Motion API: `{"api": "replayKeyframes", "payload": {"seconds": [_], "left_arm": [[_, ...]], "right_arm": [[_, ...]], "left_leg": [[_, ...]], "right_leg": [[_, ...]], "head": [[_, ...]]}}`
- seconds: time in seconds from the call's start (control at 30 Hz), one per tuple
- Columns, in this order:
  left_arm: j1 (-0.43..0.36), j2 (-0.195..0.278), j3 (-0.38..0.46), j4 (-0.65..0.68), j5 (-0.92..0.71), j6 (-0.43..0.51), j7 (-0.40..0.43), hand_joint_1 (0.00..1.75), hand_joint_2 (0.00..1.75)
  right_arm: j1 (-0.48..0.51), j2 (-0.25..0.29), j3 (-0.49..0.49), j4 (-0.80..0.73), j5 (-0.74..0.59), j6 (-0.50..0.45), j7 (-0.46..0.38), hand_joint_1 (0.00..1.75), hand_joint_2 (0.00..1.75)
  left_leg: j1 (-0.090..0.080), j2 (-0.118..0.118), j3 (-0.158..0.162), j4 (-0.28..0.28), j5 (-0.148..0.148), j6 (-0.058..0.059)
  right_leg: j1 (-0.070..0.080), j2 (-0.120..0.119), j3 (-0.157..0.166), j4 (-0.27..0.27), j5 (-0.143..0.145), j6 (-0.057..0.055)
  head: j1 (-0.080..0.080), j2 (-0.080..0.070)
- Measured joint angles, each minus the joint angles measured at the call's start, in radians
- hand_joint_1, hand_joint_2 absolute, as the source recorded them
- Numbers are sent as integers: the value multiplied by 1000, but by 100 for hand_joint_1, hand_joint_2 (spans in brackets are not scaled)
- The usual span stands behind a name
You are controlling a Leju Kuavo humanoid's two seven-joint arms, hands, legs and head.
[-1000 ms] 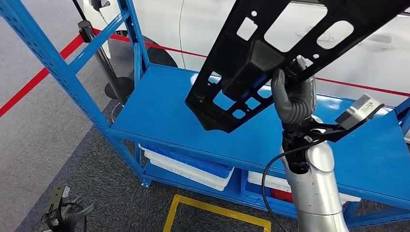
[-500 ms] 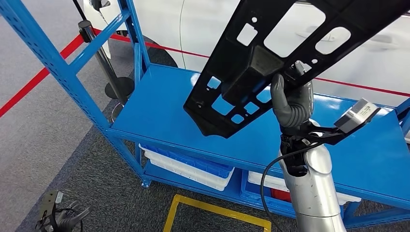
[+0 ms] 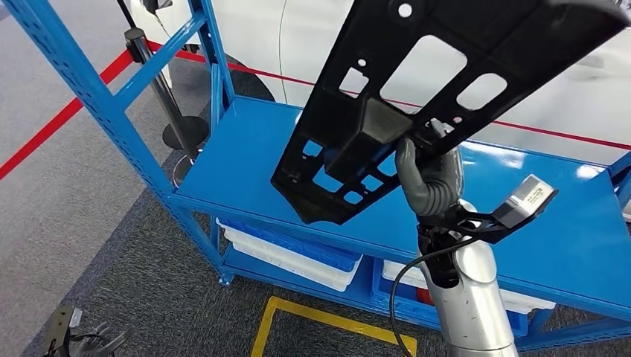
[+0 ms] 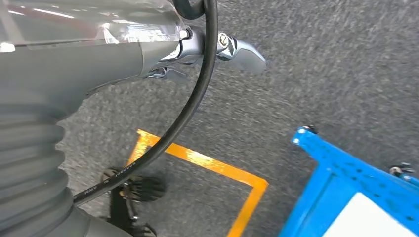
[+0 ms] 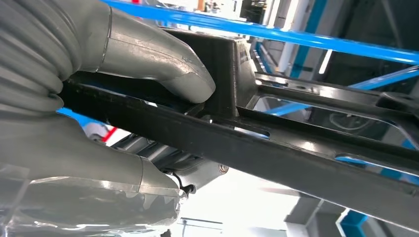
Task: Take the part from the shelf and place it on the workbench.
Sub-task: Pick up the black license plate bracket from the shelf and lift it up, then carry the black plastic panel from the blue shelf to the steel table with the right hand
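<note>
The part (image 3: 372, 126) is a large flat black plastic frame with several cut-outs and a boxy block near its middle. It hangs tilted in the air above the blue shelf (image 3: 245, 163), clear of the shelf board. My right hand (image 3: 430, 177) grips its lower edge from below. In the right wrist view the thumb (image 5: 163, 54) presses on the black part (image 5: 296, 148), with the other fingers under it. My left hand (image 3: 85, 343) hangs low at my side over the carpet, holding nothing, and one finger (image 4: 242, 49) is stretched out.
White and blue bins (image 3: 290, 253) sit on the shelf's lower level. A yellow floor marking (image 3: 327, 320) lies in front of the shelf. A stanchion (image 3: 149, 67) with red tape stands to the left, and a white car (image 3: 298, 37) is behind.
My right hand has carried the part slightly leftwards and down, towards the shelf board. The left hand has shifted slightly towards the picture's lower left corner.
</note>
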Motion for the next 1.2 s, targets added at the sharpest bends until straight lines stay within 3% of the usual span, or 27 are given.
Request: {"api": "replayKeyframes", "payload": {"seconds": [0.03,0.13,0.2,0.3,0.33,0.4,0.47,0.5,0.53,0.57,0.67,0.7,0.8,0.83,0.87,0.97,1.0,1.03,1.07,1.13,1.2], "left_arm": [[7,4,0,0,-4,-3,-3,0,175],[21,20,0,0,-9,-14,-11,0,175],[31,34,0,0,-11,-26,-20,0,175],[54,58,0,1,-20,-47,-38,0,175],[63,67,0,1,-22,-54,-46,0,175],[81,86,0,3,-26,-66,-59,0,175],[95,103,0,5,-30,-74,-65,0,175],[101,111,0,7,-33,-78,-66,0,175],[106,119,0,8,-36,-82,-67,0,175],[111,128,0,10,-38,-87,-68,0,175],[122,158,0,12,-40,-106,-77,0,175],[126,168,0,14,-42,-112,-80,0,175],[139,195,0,19,-51,-128,-86,0,175],[142,201,0,21,-53,-132,-87,0,175],[145,207,0,22,-56,-136,-89,0,175],[152,224,0,25,-60,-149,-89,0,175],[154,228,0,27,-62,-152,-89,0,175],[156,232,0,28,-63,-156,-89,0,175],[157,235,0,29,-65,-159,-89,0,175],[159,241,0,31,-68,-163,-88,0,175],[159,246,0,33,-71,-165,-88,0,175]], "right_arm": [[4,0,6,5,3,-3,-1,175,175],[7,1,23,19,7,-9,-4,175,175],[11,1,34,29,6,-9,-8,175,175],[20,3,48,44,1,-8,-21,175,175],[22,4,53,48,-1,-8,-27,175,175],[29,4,61,58,-7,-6,-37,175,175],[36,4,69,68,-14,-5,-40,175,175],[37,4,72,74,-16,-5,-39,175,175],[38,4,75,79,-19,-6,-38,175,175],[37,4,78,83,-21,-6,-37,175,175],[32,5,82,95,-32,-6,-36,175,175],[30,5,84,98,-36,-6,-36,175,175],[25,6,85,111,-47,-7,-36,175,175],[22,5,85,115,-50,-7,-36,175,175],[19,5,85,120,-52,-6,-36,175,175],[10,5,86,137,-57,-6,-36,175,175],[9,5,87,144,-59,-6,-36,175,175],[7,5,87,151,-61,-6,-36,175,175],[5,5,88,156,-63,-6,-36,175,175],[-6,5,88,165,-65,-6,-35,175,175],[-19,6,89,170,-67,-6,-33,175,175]], "left_leg": [[1,0,-3,4,-1,-2],[4,-2,-12,21,-7,-16],[4,-4,-22,29,-6,-31],[6,-5,-31,33,-6,-52],[8,-4,-38,48,-22,-56],[11,-3,-71,135,-90,-62],[12,-3,-115,259,-156,-65],[11,-3,-123,294,-167,-67],[11,-3,-114,293,-158,-67],[11,-3,-84,253,-134,-66],[7,-4,28,72,-78,-58],[3,-5,40,46,-75,-54],[-1,-4,27,36,-56,-37],[1,-2,20,33,-46,-28],[4,0,10,29,-33,-19],[4,2,-32,29,1,-7],[2,2,-46,29,11,-7],[2,2,-59,30,20,-7],[1,2,-71,31,29,-9],[-2,1,-89,32,45,-13],[-4,0,-99,31,62,-21]], "right_leg": [[-3,0,6,-7,18,2],[-7,0,95,-175,99,0],[-2,2,123,-237,108,-11],[2,3,116,-246,114,-34],[2,2,113,-250,119,-43],[3,-1,107,-255,129,-59],[8,-2,94,-253,138,-67],[10,-3,86,-251,142,-68],[12,-3,77,-248,147,-68],[13,-3,69,-243,151,-67],[15,-3,50,-230,162,-55],[15,-4,47,-228,167,-49],[14,-3,42,-232,183,-30],[14,-2,36,-226,171,-24],[14,-2,24,-204,142,-19],[10,-1,-22,-37,4,-10],[10,-2,-28,14,-15,-8],[10,-2,-19,35,-11,-8],[11,-1,7,20,10,-10],[17,-1,108,-104,51,-25],[23,-3,195,-235,54,-42]], "head": [[0,0],[1,0],[1,0],[0,0],[-1,0],[-5,0],[-9,0],[-10,0],[-10,0],[-10,0],[-10,0],[-10,0],[-9,0],[-8,0],[-6,0],[-2,0],[-2,0],[-2,0],[-1,0],[-1,0],[-3,0]]}}
